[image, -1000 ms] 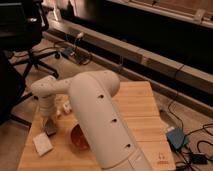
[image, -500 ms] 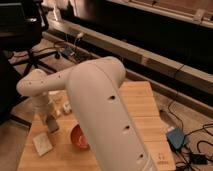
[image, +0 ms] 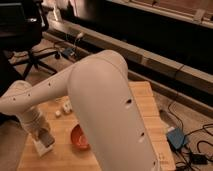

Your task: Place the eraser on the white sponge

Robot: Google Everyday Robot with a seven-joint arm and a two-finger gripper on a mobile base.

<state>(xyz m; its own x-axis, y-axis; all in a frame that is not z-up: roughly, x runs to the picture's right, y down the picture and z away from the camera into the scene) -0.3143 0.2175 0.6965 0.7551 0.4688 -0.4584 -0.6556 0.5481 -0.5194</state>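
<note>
The gripper (image: 44,141), at eight o'clock on the table (image: 145,107), sits right over the white sponge (image: 41,148), its grip unreadable and the eraser unseen, so placement looks close; beyond lie an orange bowl (image: 79,137) and white chunks (image: 64,108).

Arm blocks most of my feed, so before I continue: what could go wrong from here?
The gripper hangs well above the white sponge near the table's left edge; pressing down may push the sponge off. The eraser isn't visible, so a release can't be confirmed. The arm could also clip the orange bowl.
</note>
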